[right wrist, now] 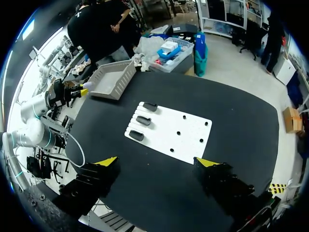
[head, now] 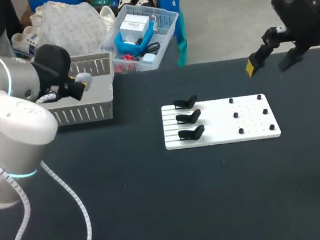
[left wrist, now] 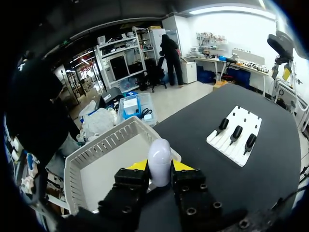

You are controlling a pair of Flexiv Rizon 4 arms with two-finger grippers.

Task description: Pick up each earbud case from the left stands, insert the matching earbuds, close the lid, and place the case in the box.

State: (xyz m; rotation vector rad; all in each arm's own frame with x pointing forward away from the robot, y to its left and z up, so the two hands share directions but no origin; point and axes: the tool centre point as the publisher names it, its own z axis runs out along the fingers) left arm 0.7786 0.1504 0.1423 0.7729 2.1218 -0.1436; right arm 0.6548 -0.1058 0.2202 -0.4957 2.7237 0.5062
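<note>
Gripping the case (left wrist: 160, 155), left tool (left wrist: 160, 166) at box (left wrist: 104, 141) rim — stand board (head: 217, 119) apart.

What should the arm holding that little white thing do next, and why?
Probably open the left gripper to drop the white oval earbud case: the case is clamped from both sides and apparently hangs above the grey slotted plastic box.

The board (head: 221, 133) sits mid-table, with three stands (head: 189, 117) in a column on its left part and pegs (head: 235, 115) on its right. The box (head: 85, 113) is off to the left, further back. The case (left wrist: 160, 155) is pinched in the left gripper (left wrist: 160, 168), right over the box.
</note>
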